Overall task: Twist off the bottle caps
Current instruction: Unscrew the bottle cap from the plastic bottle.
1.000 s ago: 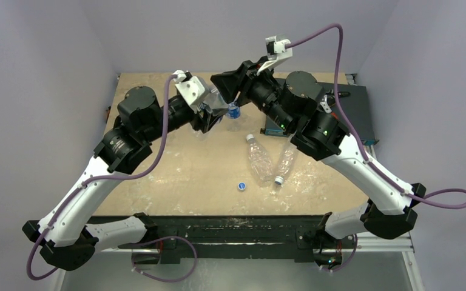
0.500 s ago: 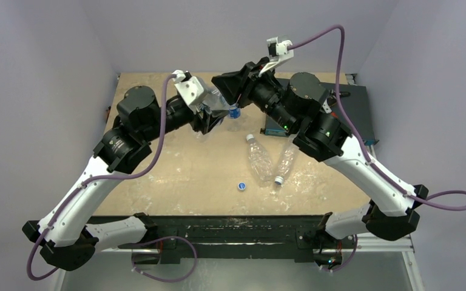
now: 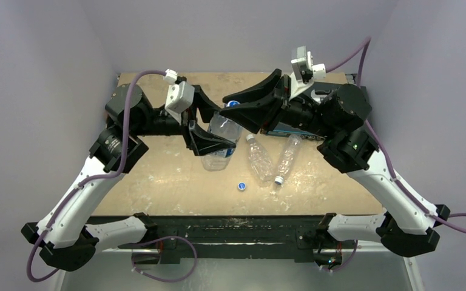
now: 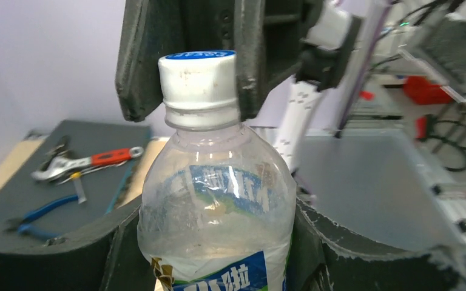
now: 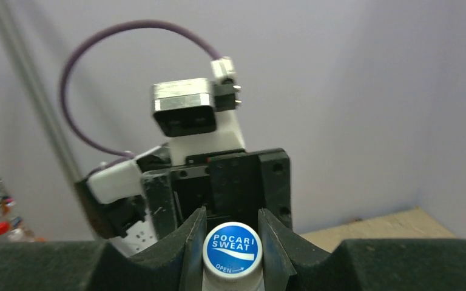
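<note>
Right pincer (image 5: 232,245): clenched on the blue-topped cap (image 4: 199,82), seated between its jaws. Left pincer (image 3: 213,144): grasping the bottle (image 4: 218,200) body just below; bottle's long axis upright, cap end toward right pincer.

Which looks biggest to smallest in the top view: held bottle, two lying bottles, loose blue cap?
1. held bottle, though likely nearer the camera.
2. left lying bottle and right lying bottle, alike.
3. loose blue cap.

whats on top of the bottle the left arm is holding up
The bottle carries its cap, white-sided with a blue printed top, pinched by the right end effector. What lies under the cap is covered.
</note>
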`<state>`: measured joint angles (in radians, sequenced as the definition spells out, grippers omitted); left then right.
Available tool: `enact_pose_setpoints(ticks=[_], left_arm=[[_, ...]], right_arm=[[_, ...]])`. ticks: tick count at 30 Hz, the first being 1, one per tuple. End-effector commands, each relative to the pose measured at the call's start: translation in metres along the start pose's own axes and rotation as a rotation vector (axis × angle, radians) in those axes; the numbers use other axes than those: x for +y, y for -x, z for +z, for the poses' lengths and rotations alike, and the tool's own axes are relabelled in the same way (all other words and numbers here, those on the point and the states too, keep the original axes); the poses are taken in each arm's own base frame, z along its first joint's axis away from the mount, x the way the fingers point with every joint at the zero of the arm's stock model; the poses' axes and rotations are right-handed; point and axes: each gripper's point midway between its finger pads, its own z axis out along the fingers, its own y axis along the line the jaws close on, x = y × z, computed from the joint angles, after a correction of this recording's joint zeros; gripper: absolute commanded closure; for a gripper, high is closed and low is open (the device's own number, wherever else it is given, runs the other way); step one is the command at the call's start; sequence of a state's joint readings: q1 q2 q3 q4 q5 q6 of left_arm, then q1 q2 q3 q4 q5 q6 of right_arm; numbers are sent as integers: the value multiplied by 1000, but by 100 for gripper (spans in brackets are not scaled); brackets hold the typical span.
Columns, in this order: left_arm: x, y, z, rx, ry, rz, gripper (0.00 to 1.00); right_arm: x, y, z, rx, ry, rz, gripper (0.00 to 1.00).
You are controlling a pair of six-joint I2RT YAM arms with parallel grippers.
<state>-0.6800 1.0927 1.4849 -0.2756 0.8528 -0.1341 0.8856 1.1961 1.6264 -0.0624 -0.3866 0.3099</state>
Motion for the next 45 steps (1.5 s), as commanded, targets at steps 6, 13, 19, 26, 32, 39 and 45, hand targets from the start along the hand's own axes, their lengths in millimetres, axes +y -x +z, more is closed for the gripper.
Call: enact_pose_setpoints(ticks=[6, 13, 19, 26, 32, 39, 45], left_arm=[[-90, 19, -20, 7, -503, -90, 100], [-88, 19, -19, -10, -476, -47, 100], [-21, 6, -7, 20, -86, 79, 100], [71, -13, -25, 73, 414, 184, 100], [107, -14, -43, 95, 625, 226, 100], [112, -15, -44, 89, 654, 224, 100], [114, -17, -43, 93, 656, 222, 100]], right_arm=[[60, 12, -16, -8, 415, -71, 100], [37, 12, -10, 1, 276, -81, 77], [-17, 37, -15, -96, -86, -85, 11], [-68, 46, -13, -122, -375, 11, 1], [-93, 28, -3, -90, -505, 52, 4], [-99, 15, 14, -69, -528, 82, 22], [-95, 11, 25, -68, -489, 97, 35]])
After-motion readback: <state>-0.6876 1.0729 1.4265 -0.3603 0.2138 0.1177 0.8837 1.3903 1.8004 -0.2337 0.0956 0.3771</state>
